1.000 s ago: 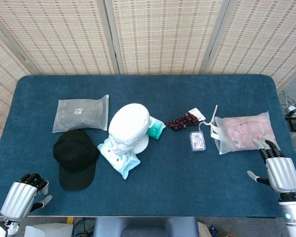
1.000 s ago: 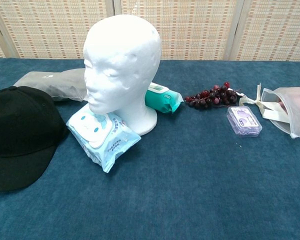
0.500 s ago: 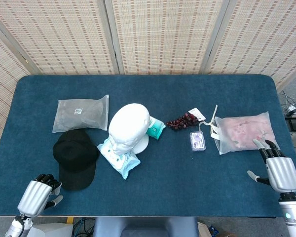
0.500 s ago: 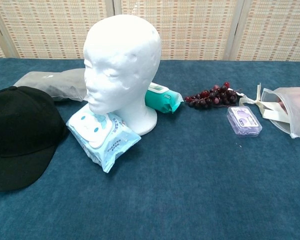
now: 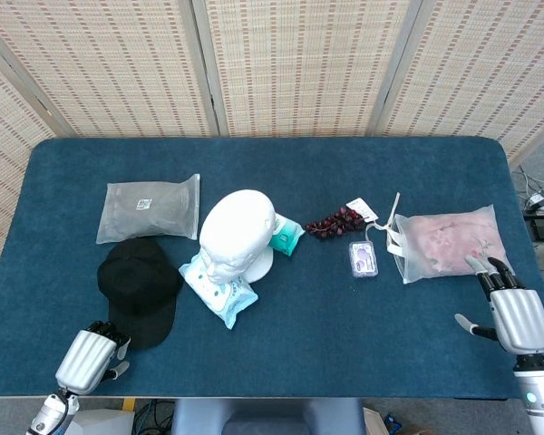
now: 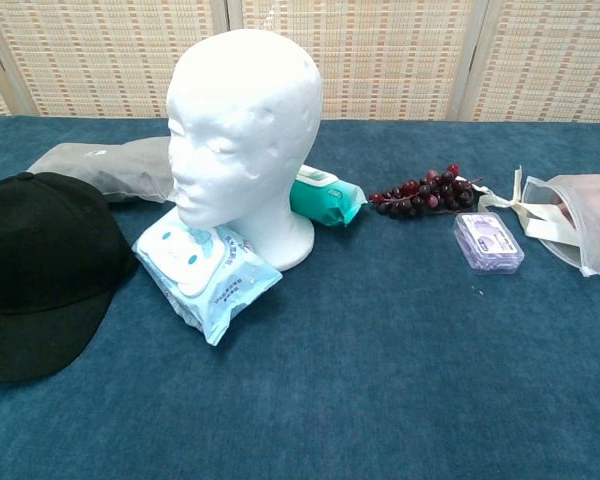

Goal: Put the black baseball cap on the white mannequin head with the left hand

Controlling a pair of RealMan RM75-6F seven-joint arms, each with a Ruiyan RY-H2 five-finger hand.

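Cap: black baseball cap (image 5: 139,290) flat on counter (image 5: 308,344), just left of white mannequin head (image 5: 236,237), brim toward near edge.
Left hand: left hand (image 5: 89,359) at near edge, just short of brim; fingers curled in, empty; likely staged for brim grasp.
Right hand: right hand (image 5: 515,317) parked near pink pouch (image 5: 449,243); fingers spread, empty.
Obstacles: wipes pack (image 5: 219,292) touching head's base, beside cap; grey packet (image 5: 150,208) behind.
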